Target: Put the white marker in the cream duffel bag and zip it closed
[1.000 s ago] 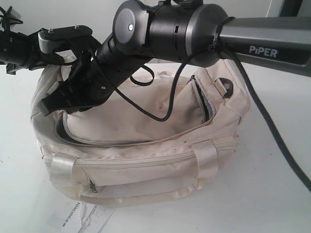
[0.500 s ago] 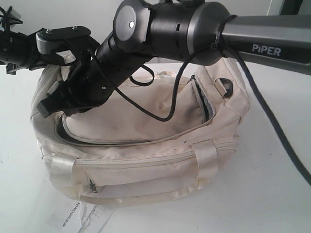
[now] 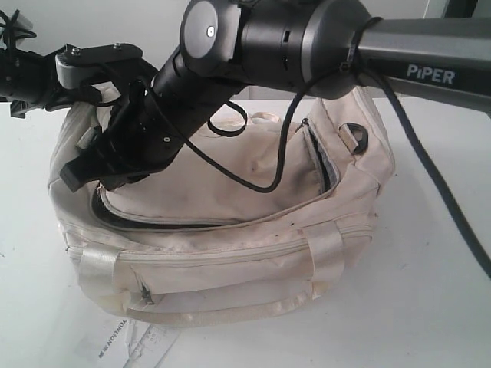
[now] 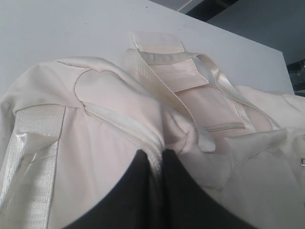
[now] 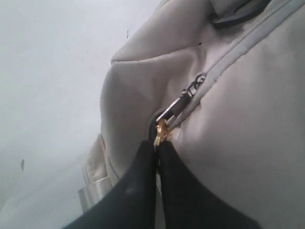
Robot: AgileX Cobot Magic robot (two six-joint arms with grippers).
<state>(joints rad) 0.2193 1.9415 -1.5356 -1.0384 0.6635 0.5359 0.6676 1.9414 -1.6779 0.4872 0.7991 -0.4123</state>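
The cream duffel bag [image 3: 230, 230] sits in the middle of the white table, its top flap unzipped along the front with a dark gap [image 3: 153, 220]. My right gripper [image 5: 157, 143] reaches across to the bag's left end [image 3: 73, 175] and is shut on the gold zipper pull [image 5: 162, 130] below the silver slider [image 5: 180, 101]. My left gripper [image 4: 156, 156] is shut on a ribbed cream strip of the bag [image 4: 151, 151] at the same end, behind the right arm. The white marker is out of view.
The right arm [image 3: 307, 38] spans the scene above the bag, and its black cable [image 3: 253, 180] droops onto the flap. A printed paper tag [image 3: 126, 341] lies at the table's front edge. White table [image 3: 430, 307] surrounds the bag.
The right gripper has edged slightly left and down at the bag's left end, still holding the zipper pull. The left arm looks unchanged, and the dark gap at the left of the bag's front opening has widened a little.
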